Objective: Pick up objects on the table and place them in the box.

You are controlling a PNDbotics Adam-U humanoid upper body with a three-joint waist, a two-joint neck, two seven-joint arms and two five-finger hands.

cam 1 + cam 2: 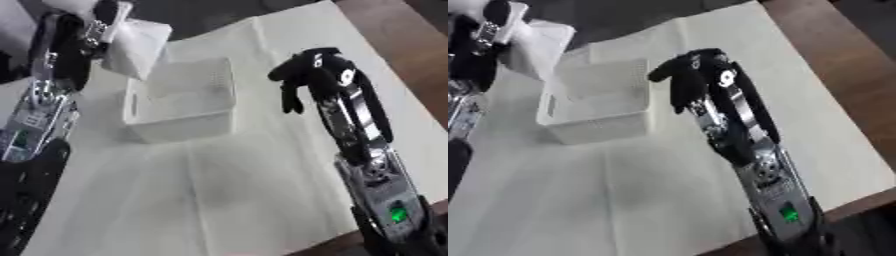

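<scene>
A white mesh-walled box (185, 116) stands on the pale cloth-covered table, left of centre. My left hand (98, 24) is up at the top left, beyond the box's far left corner. It is shut on a stiff white thing, flared at one end, that hangs over that corner. What lies inside the box cannot be made out. My right hand (308, 74) hovers to the right of the box, a little apart from it, with its black fingers (677, 95) drooping down, relaxed and holding nothing.
A pale sheet (245, 190) covers most of the table. Bare brown wood (402, 45) shows along the right side and at the lower right corner. My left forearm (39, 110) runs down the left edge and my right forearm (372, 165) crosses the lower right.
</scene>
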